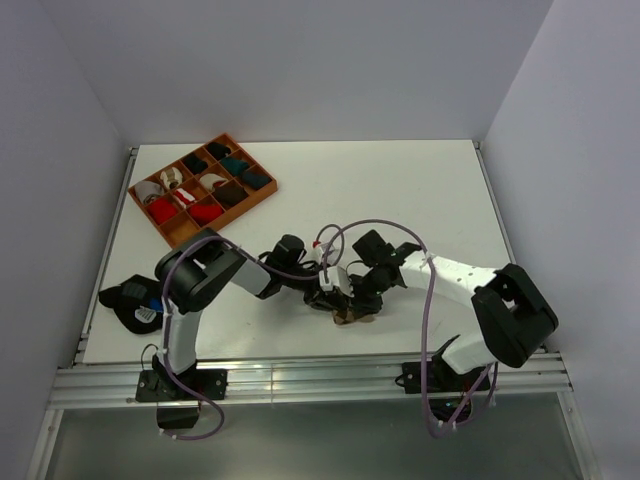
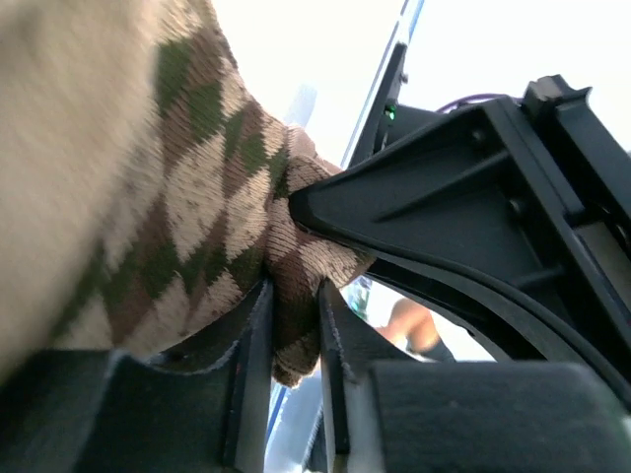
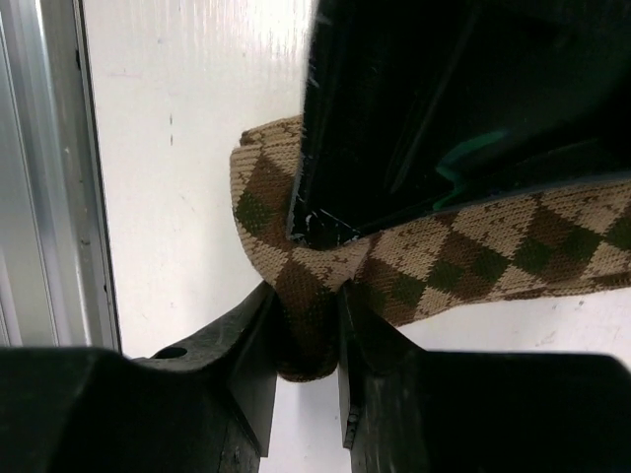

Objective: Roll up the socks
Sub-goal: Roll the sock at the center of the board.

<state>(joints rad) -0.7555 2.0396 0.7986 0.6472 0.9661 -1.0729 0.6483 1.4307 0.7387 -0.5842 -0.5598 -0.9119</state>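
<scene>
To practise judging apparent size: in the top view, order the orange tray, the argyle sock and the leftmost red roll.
1. orange tray.
2. Unranked: argyle sock and leftmost red roll look alike; the sock is mostly covered.

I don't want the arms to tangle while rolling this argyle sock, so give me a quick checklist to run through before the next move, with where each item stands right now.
1. Left claw shut on the argyle sock: ok.
2. Right claw shut on the same sock: ok.
3. Sock over the table, inside its edge: ok.
4. Gap between the two claws: cannot tell, they sit very close together.
5. Sock already folded into a roll: cannot tell.
</scene>
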